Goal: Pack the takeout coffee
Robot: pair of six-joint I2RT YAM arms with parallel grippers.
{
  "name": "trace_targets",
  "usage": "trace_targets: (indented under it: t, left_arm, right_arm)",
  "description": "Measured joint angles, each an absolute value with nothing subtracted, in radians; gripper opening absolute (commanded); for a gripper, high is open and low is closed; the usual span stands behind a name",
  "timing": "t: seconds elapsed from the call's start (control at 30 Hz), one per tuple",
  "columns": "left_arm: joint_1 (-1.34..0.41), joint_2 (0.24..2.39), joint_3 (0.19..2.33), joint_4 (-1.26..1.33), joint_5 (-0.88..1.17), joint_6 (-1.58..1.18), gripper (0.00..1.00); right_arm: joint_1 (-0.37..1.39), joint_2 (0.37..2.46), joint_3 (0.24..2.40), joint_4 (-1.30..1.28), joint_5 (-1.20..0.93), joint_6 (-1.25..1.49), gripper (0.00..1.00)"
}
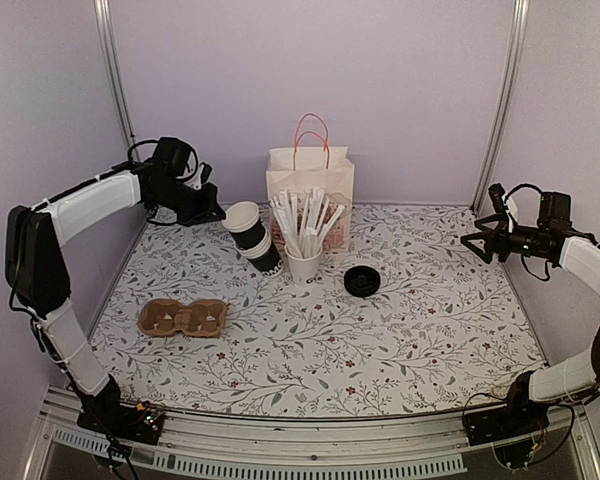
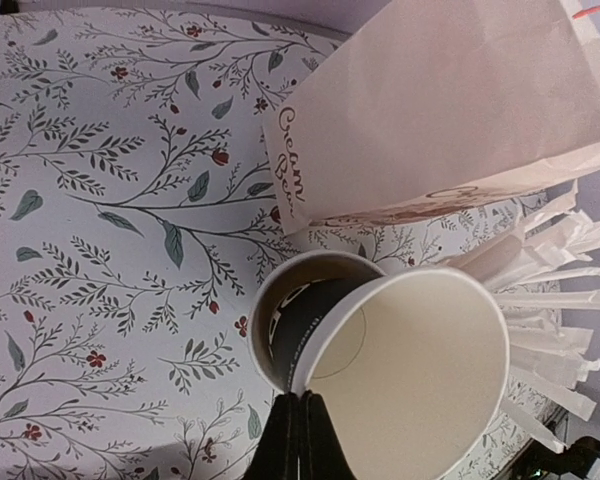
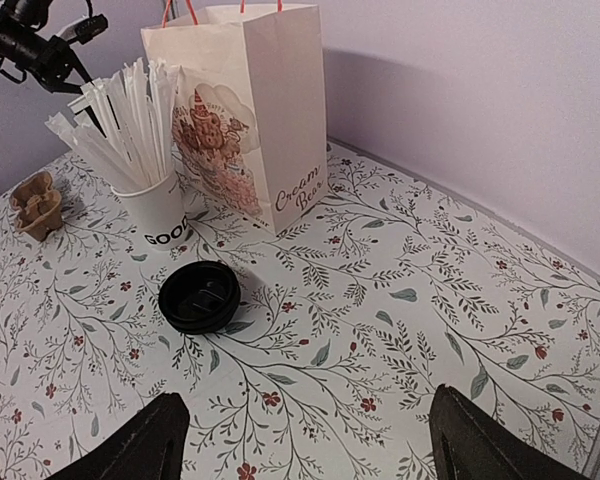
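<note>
A stack of lidless dark paper cups with white rims (image 1: 260,250) stands left of the paper bag. My left gripper (image 1: 220,213) is shut on the rim of the top cup (image 1: 243,217). In the left wrist view that gripper (image 2: 302,398) pinches the rim, and the top cup (image 2: 410,380) is tilted, white inside, partly out of the cup below (image 2: 280,330). A round black lid (image 1: 361,280) lies alone on the table, also seen in the right wrist view (image 3: 200,296). No lidded cup is in view. My right gripper (image 1: 477,242) is open and empty, high at the right (image 3: 305,450).
A white paper bag (image 1: 310,185) with pink handles stands open at the back centre. A white cup of wrapped sticks (image 1: 303,262) stands in front of it. A brown two-cup cardboard carrier (image 1: 183,317) lies at front left. Walls close in on three sides.
</note>
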State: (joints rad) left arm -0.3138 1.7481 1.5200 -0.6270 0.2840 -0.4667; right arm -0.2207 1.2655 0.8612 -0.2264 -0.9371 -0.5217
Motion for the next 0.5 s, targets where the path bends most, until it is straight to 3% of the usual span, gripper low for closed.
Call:
trace_targets:
  t: [0.5]
  left_arm:
    - [-0.314, 1.745, 1.570, -0.630, 0.307, -0.469, 0.00]
  right_arm:
    - [-0.221, 1.266, 0.865, -0.233, -0.937, -0.525, 0.87]
